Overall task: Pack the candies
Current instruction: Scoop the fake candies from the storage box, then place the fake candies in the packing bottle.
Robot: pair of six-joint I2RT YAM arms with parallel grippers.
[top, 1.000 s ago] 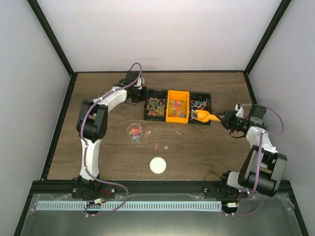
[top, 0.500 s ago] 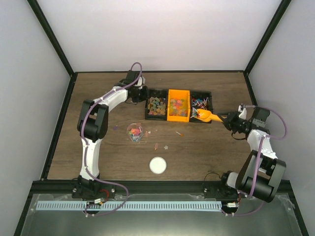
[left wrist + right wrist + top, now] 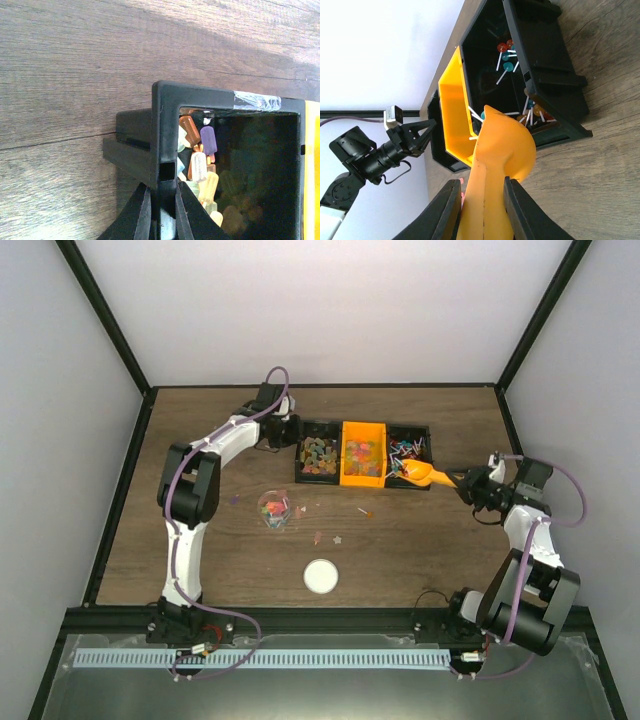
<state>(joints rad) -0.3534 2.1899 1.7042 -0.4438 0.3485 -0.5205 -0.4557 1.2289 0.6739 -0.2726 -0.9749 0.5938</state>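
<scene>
Nearest the arm bases, a white round lid (image 3: 320, 576) lies flat on the wood surface (image 3: 200, 540). It is off the clear cup (image 3: 274, 508) just beyond it, probably so the cup's mouth is free for pouring. The cup stands upright with a small heap of mixed candies (image 3: 273, 510) in its bottom, and a few loose ones lie on the surface between it and the bins. Farther back on the right, the right gripper (image 3: 482, 192) is clamped on the handle of the orange scoop (image 3: 505, 145). The scoop's bowl is tipped into the near corner of the right black bin (image 3: 545, 75), among small lollipops (image 3: 502, 50) whose white sticks poke out around it. It looks set to dig up a load for the cup. That bin sits in a row touching the orange bin (image 3: 451, 115) of tiny coloured sweets and the left black bin (image 3: 165, 130) of gummies (image 3: 200, 165). Farthest back, the left gripper (image 3: 162, 220) is pinched together on that bin's outer wall, one finger on each side, most likely bracing the row so it does not slide under the scoop's push.
</scene>
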